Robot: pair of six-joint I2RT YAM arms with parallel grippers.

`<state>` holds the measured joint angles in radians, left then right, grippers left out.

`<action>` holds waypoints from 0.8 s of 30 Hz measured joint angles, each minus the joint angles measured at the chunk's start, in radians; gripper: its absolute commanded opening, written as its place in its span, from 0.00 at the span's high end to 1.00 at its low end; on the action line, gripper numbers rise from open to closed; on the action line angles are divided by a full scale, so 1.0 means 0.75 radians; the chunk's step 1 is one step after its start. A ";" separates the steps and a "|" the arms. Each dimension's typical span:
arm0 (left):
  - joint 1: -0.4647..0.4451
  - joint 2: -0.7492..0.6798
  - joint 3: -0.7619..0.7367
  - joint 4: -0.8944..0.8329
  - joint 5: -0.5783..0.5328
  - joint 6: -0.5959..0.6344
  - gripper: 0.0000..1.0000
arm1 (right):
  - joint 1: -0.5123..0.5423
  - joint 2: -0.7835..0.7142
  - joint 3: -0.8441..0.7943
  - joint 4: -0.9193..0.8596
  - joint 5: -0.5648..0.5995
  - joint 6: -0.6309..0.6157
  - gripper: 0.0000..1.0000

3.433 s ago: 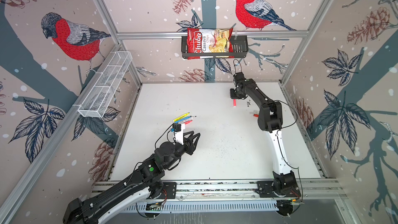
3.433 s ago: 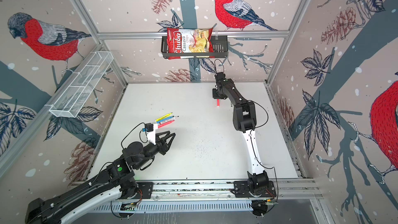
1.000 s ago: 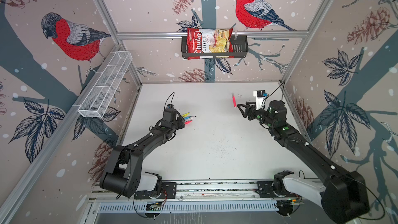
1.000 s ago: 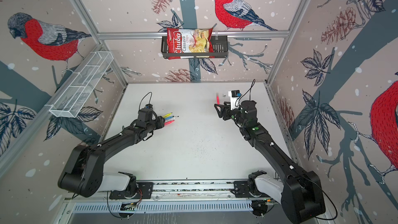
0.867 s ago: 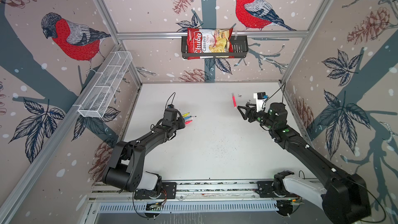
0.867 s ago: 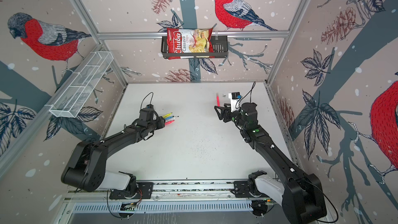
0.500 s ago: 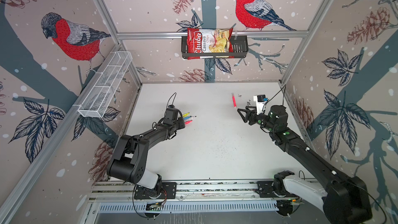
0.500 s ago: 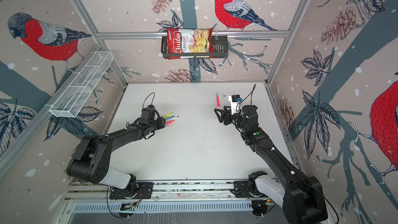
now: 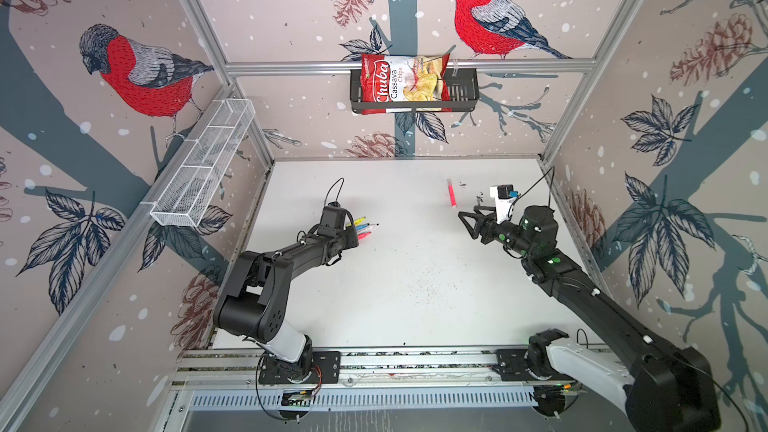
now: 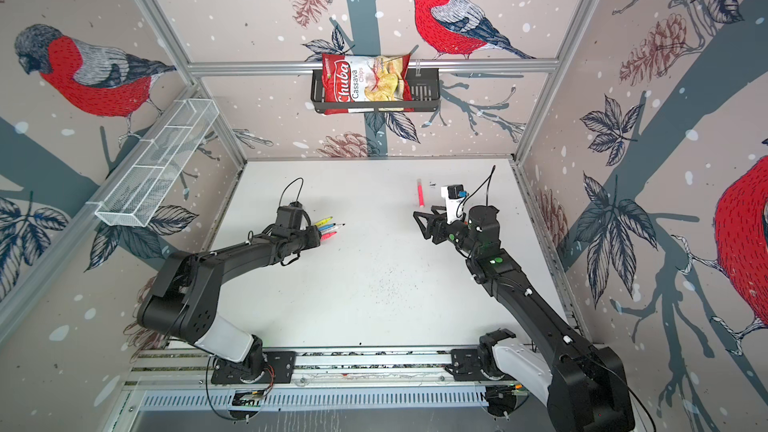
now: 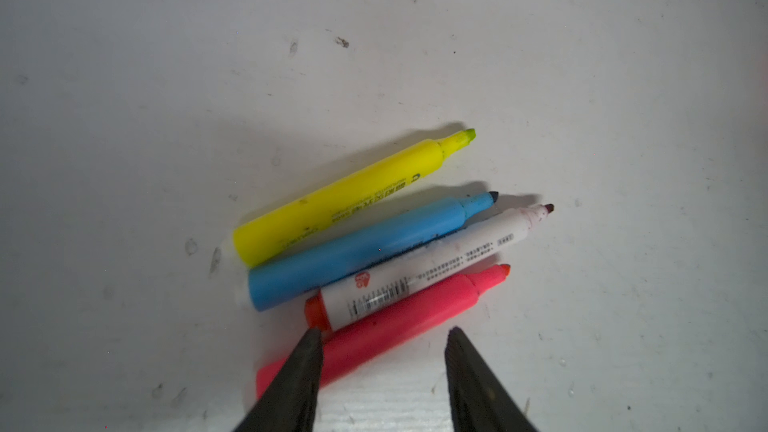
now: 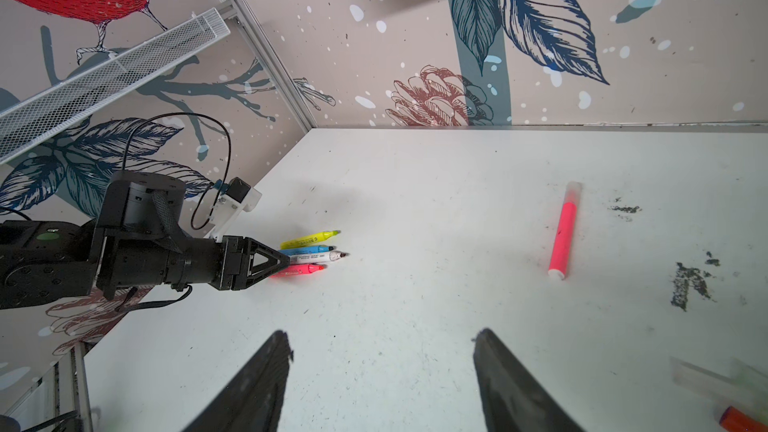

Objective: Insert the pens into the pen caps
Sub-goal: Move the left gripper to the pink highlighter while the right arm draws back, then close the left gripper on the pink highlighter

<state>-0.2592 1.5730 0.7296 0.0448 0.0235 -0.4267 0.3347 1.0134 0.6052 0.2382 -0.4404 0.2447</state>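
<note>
Four uncapped pens lie side by side on the white table: yellow, blue, white-bodied with a red end and neon pink. My left gripper is open just over them, its jaws standing either side of the pink pen's rear half without closing on it. A second pink pen with a clear cap on its far end lies alone at the back right. My right gripper hangs open and empty, in front of that pen. Blurred translucent pen caps and a red one lie beside the right gripper.
A chips bag sits in a black basket on the back wall. A white wire basket hangs on the left wall. Dark smudges mark the table near the capped pen. The arms' metal rail runs along the front edge.
The left gripper came down and toward the back left to the pen group and has held there for the last second while its elbow folded back. The right gripper drew back from the capped pink pen.
</note>
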 measured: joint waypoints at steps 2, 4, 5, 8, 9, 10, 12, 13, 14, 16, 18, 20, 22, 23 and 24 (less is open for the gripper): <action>0.001 0.003 0.001 -0.001 0.000 0.002 0.50 | 0.000 -0.004 -0.007 -0.001 -0.002 0.000 0.29; 0.001 0.014 0.003 -0.005 0.004 0.010 0.50 | 0.000 -0.008 -0.012 0.000 -0.004 0.000 0.29; 0.001 0.020 0.005 -0.009 0.007 0.010 0.50 | 0.000 -0.009 -0.014 0.001 -0.004 0.000 0.29; 0.001 0.037 0.013 -0.011 0.044 0.018 0.51 | 0.000 -0.011 -0.021 0.003 -0.005 0.001 0.29; 0.000 0.039 0.013 -0.011 0.055 0.020 0.51 | 0.000 -0.014 -0.023 0.003 -0.005 0.001 0.29; 0.000 0.039 0.013 -0.014 0.072 0.021 0.51 | 0.000 -0.016 -0.025 0.004 -0.005 0.001 0.29; -0.002 0.039 0.013 -0.015 0.077 0.022 0.51 | -0.001 -0.024 -0.027 0.008 -0.005 0.001 0.29; -0.003 0.035 0.011 -0.015 0.083 0.024 0.51 | -0.001 -0.029 -0.030 0.009 -0.005 0.001 0.29; -0.005 0.031 0.007 -0.016 0.089 0.025 0.51 | -0.001 -0.034 -0.031 0.009 -0.005 0.001 0.29; -0.014 0.019 0.001 -0.024 0.107 0.033 0.51 | -0.001 -0.042 -0.037 0.010 -0.005 0.001 0.29; -0.031 0.013 -0.004 -0.037 0.107 0.045 0.51 | -0.001 -0.046 -0.043 0.010 -0.005 0.001 0.29; -0.053 0.008 -0.008 -0.050 0.107 0.045 0.51 | -0.002 -0.049 -0.047 0.010 -0.005 0.001 0.29; -0.079 0.007 -0.008 -0.064 0.104 0.046 0.51 | -0.002 -0.054 -0.050 0.010 -0.005 0.001 0.29; -0.090 0.008 -0.009 -0.070 0.103 0.046 0.51 | -0.002 -0.054 -0.050 0.010 -0.005 0.001 0.29; -0.100 0.008 -0.009 -0.074 0.098 0.046 0.51 | -0.002 -0.057 -0.052 0.011 -0.005 0.001 0.29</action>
<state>-0.3340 1.5791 0.7227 -0.0109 0.0971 -0.3920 0.3336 0.9707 0.5659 0.2462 -0.4442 0.2455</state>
